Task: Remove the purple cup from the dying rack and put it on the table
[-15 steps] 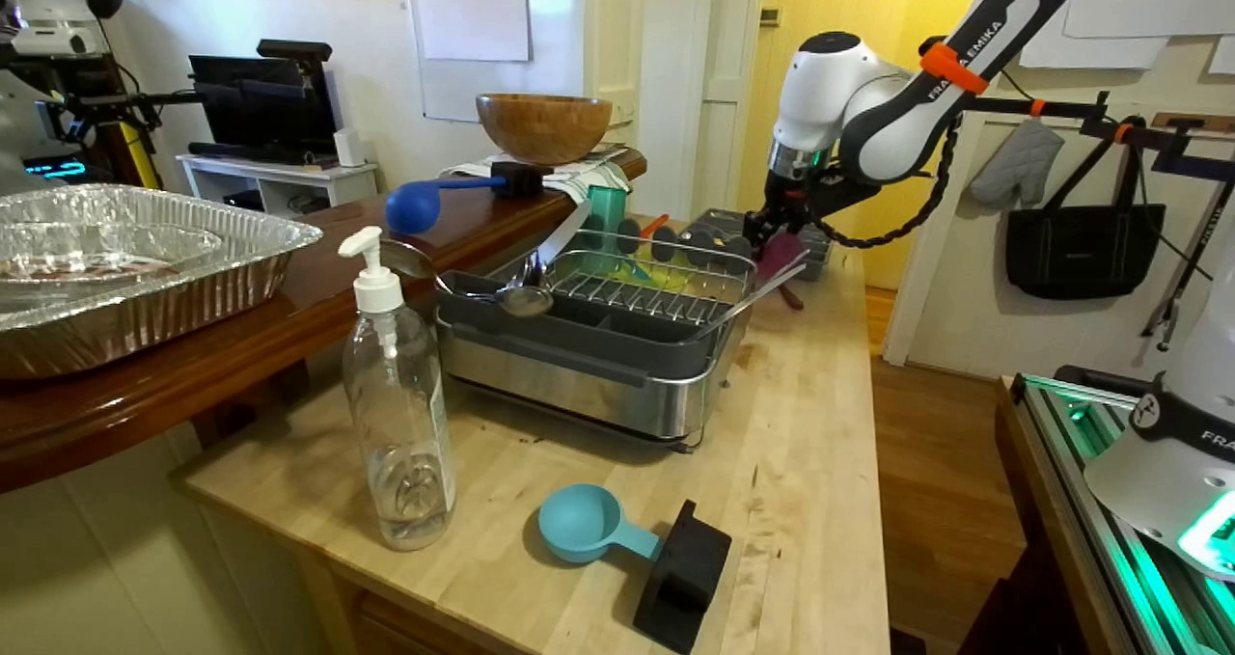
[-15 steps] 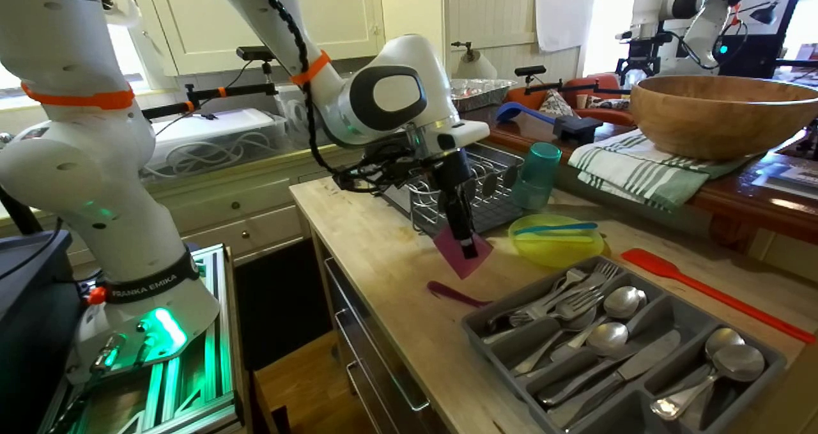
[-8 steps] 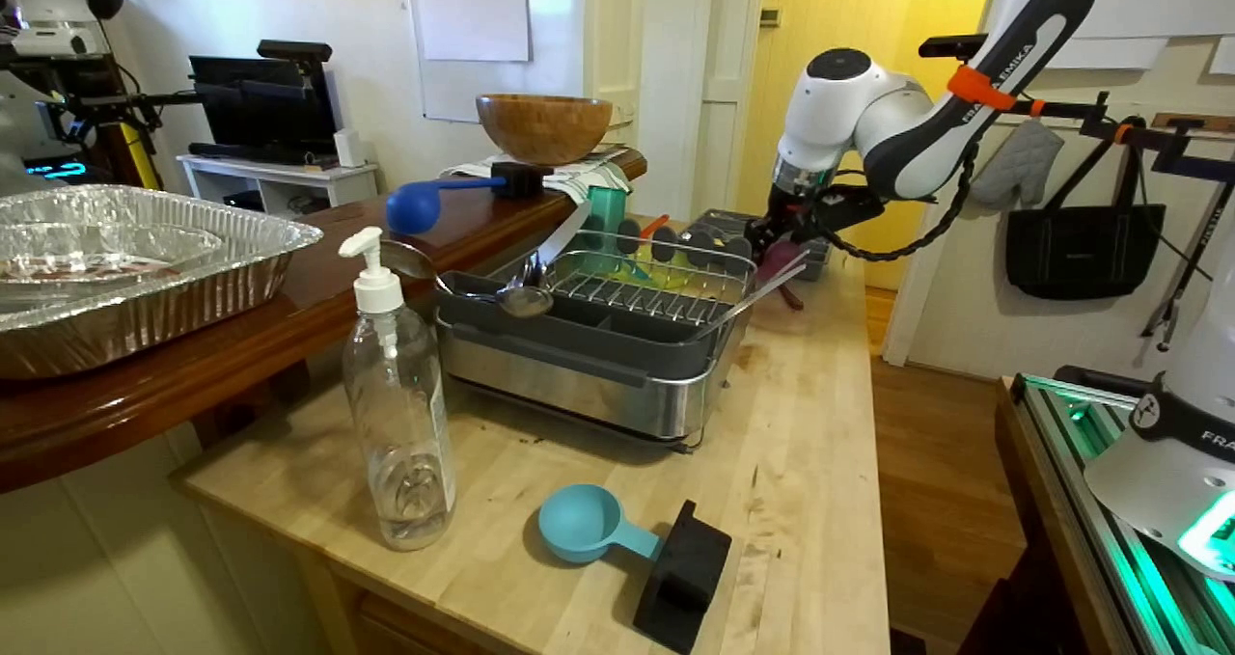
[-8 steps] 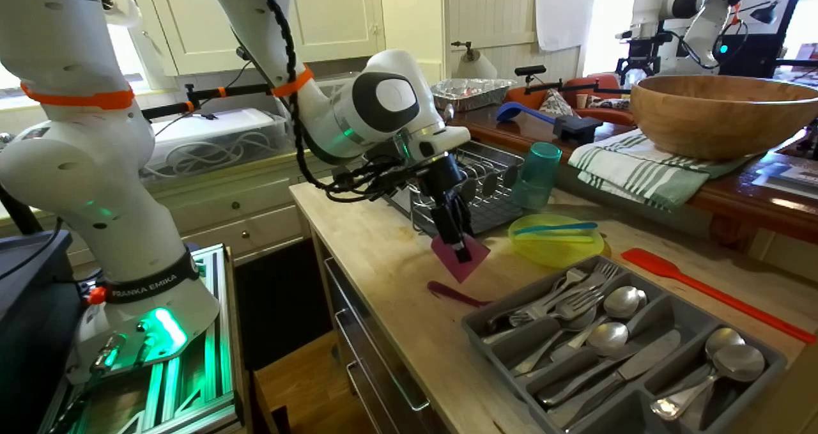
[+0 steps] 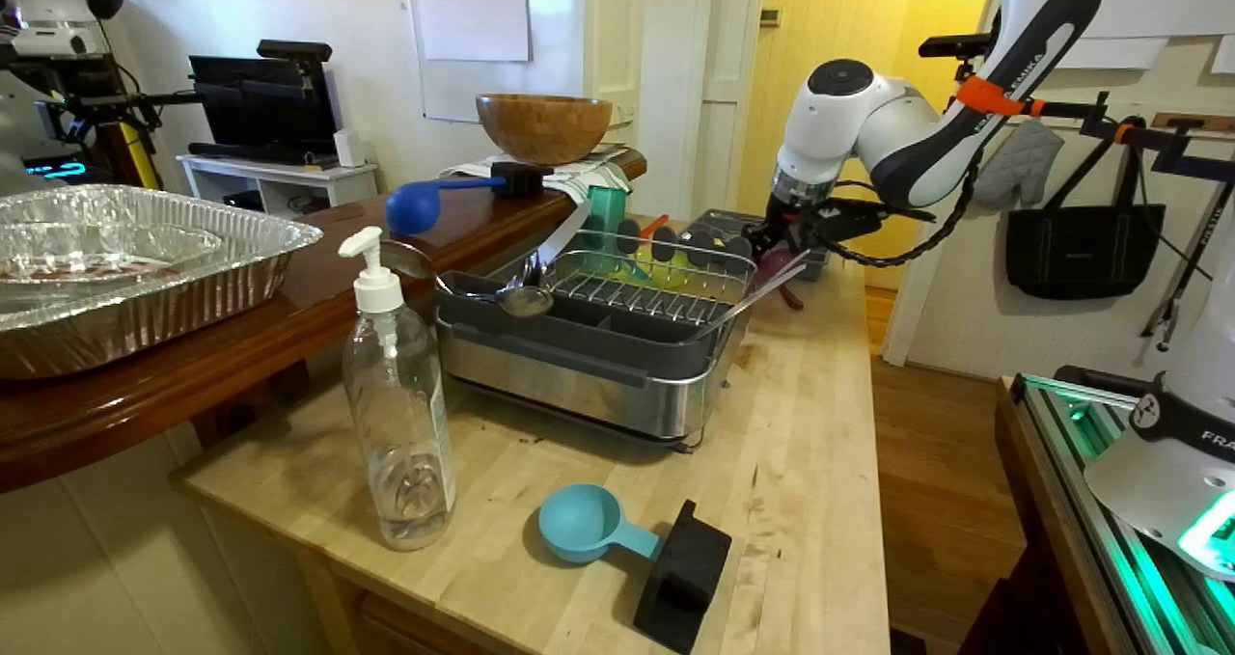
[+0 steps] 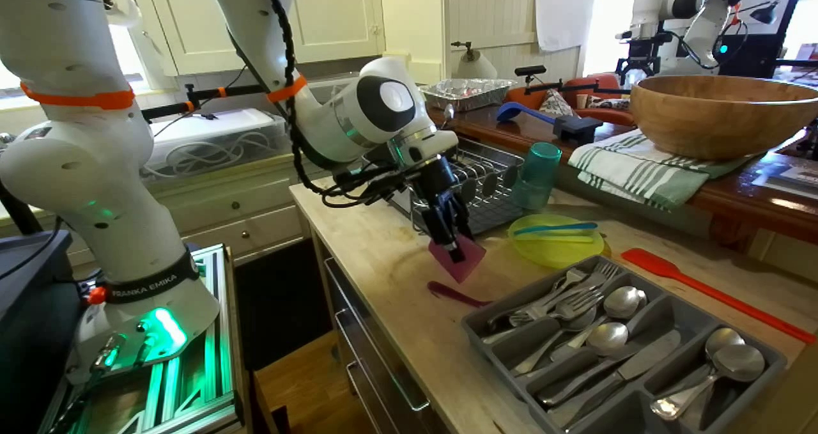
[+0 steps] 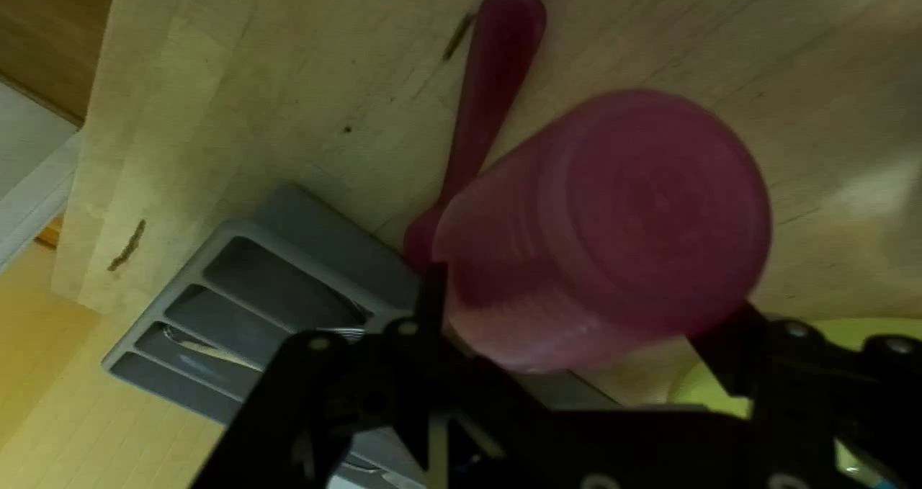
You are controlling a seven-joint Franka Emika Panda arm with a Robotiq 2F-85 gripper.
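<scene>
Long wooden table (image 5: 810, 462), stuff set out along it. Robot arm (image 6: 348, 124) leans in over the top, far end angled down. Drying rack (image 5: 569, 385) stands on the wood; cutlery tray (image 6: 618, 415) lies further along, loaded. Gripper (image 7: 587, 298) hangs low between rack and tray, jaws opening around a load. Yellow plate (image 6: 549, 255) lies near. The load is the purple cup (image 7: 655, 201), between the opening fingers: out of the rack, over the wood, tilted, base turned back toward the arm, mouth facing away. Touching the wood or not, can't tell. I'd log removal done, placing unfinished.

Risks, my guess. Biggest: letting go at this tilt. No flat end is down, so the round wall would probably topple or roll, maybe over the edge; cause, releasing before the arm levels it. Next: pressing down with one side of the rim low. That could twist it in the grip or lever it loose, smooth plastic giving little hold. Drift toward the tray and the rim may knock its wall; swing sideways and the plate may get shoved. Last, the purple utensil (image 7: 490, 86), partly hidden behind the cup in the wrist view: rim lands on that, cup rocks.
</scene>
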